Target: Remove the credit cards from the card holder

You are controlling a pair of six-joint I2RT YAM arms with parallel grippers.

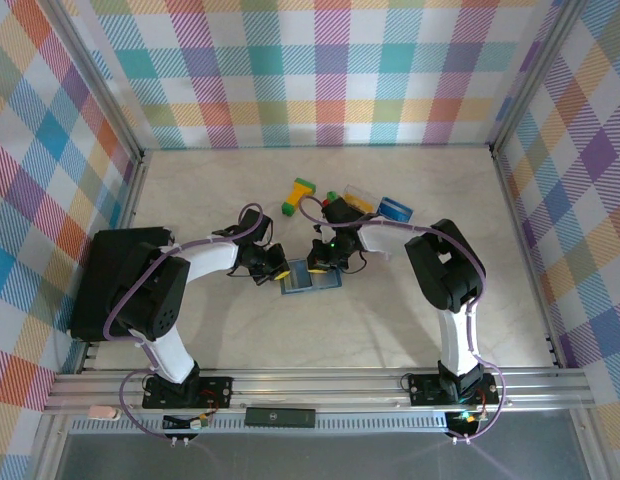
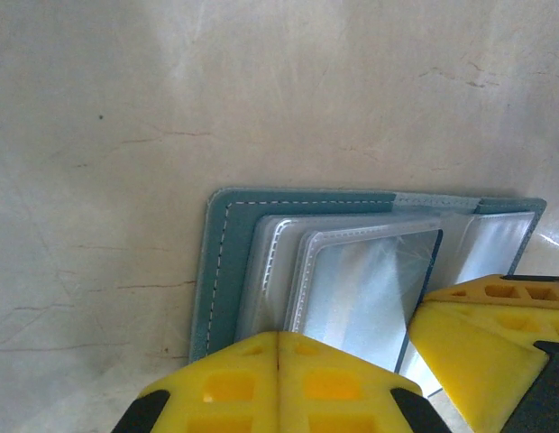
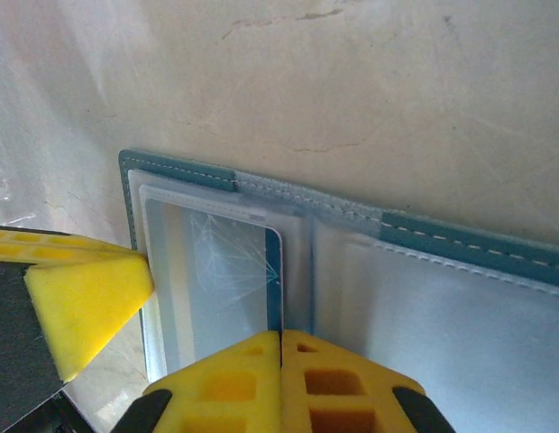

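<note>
The slate-blue card holder lies open on the table, its clear sleeves facing up. A dark blue credit card sits in one sleeve, and its bare edge sticks out toward the centre fold. My right gripper is shut, with that card edge running into the seam between its fingers. My left gripper is shut with nothing between its fingers, its tips at the outer edge of the page that holds the card. Two small items, one clear and yellow and one bright blue, lie on the table behind the holder.
A yellow-and-green block lies at the back, left of the small items. Plaid walls with metal rails enclose the table on three sides. The two grippers stand close together over the holder.
</note>
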